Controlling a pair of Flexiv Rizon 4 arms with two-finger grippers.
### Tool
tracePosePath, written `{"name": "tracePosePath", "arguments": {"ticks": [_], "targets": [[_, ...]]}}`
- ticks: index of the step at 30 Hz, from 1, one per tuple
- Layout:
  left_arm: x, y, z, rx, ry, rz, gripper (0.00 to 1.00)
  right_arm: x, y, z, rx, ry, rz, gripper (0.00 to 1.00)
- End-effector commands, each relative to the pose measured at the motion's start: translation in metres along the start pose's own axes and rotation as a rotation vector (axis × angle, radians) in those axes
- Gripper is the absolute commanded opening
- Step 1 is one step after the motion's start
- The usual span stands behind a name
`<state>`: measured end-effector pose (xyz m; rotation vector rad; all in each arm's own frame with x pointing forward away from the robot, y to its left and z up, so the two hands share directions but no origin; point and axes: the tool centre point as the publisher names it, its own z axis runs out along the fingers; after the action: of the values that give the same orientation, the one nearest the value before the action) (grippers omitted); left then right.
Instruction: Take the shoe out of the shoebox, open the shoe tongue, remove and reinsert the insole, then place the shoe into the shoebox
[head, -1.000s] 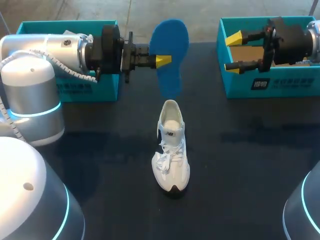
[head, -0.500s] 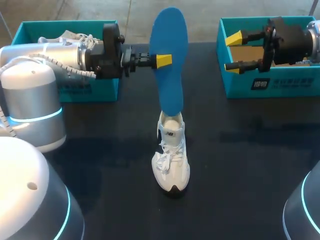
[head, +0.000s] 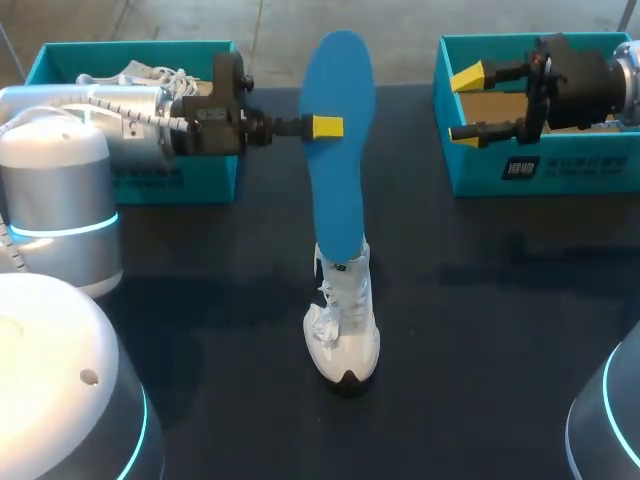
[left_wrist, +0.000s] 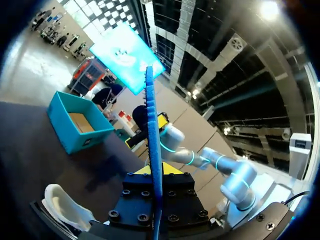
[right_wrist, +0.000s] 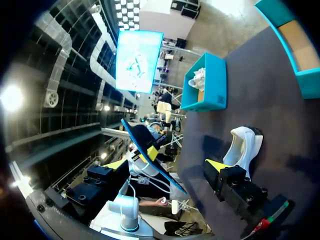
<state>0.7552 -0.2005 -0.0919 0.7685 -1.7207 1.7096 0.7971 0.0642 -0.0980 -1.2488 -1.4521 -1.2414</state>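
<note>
A blue insole (head: 340, 180) hangs toe up over the table, with my left gripper (head: 326, 126) shut on its edge. Its lower end hangs in the air well above the white shoe (head: 343, 330), which stands upright mid-table. In the left wrist view the insole (left_wrist: 154, 125) runs edge-on between the fingers of that gripper (left_wrist: 156, 172), and the shoe's heel (left_wrist: 65, 210) lies below it. My right gripper (head: 465, 103) hovers open and empty over the right teal shoebox (head: 530, 165). The right wrist view shows that gripper (right_wrist: 165, 164) open, the insole (right_wrist: 145, 150) and the shoe (right_wrist: 245, 145) ahead.
A second teal box (head: 200, 175) at the back left holds another white shoe (head: 150, 75) with loose laces. My left arm lies across the front of that box. The dark table (head: 480, 330) stretches around the shoe.
My left wrist has turned and the insole has swung from a foreshortened tilt to a slant that faces my head camera. Its lower end is still in the air, well above the shoe. The right arm has stayed put.
</note>
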Motion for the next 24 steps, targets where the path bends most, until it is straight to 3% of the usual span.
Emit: {"name": "tracePosePath", "arguments": {"ticks": [1,5,10,21,24], "targets": [[0.002,-0.001,0.001,0.007,0.021,-0.440,0.00,0.000,0.000,0.001,0.000,-0.002,0.000,1.00],[-0.001,-0.002,0.003,0.070,0.001,-0.553,0.00,0.000,0.000,0.001,0.000,-0.002,0.000,1.00],[-0.007,-0.002,0.001,0.095,0.002,-0.633,0.00,0.000,0.000,0.001,0.000,-0.002,0.000,1.00],[-0.014,-0.002,-0.002,0.083,0.090,-0.715,0.00,0.000,0.000,0.001,0.000,-0.002,0.000,1.00],[-0.013,-0.001,-0.003,0.079,0.107,-0.706,0.00,0.022,0.005,0.000,0.001,-0.088,0.005,1.00]]}}
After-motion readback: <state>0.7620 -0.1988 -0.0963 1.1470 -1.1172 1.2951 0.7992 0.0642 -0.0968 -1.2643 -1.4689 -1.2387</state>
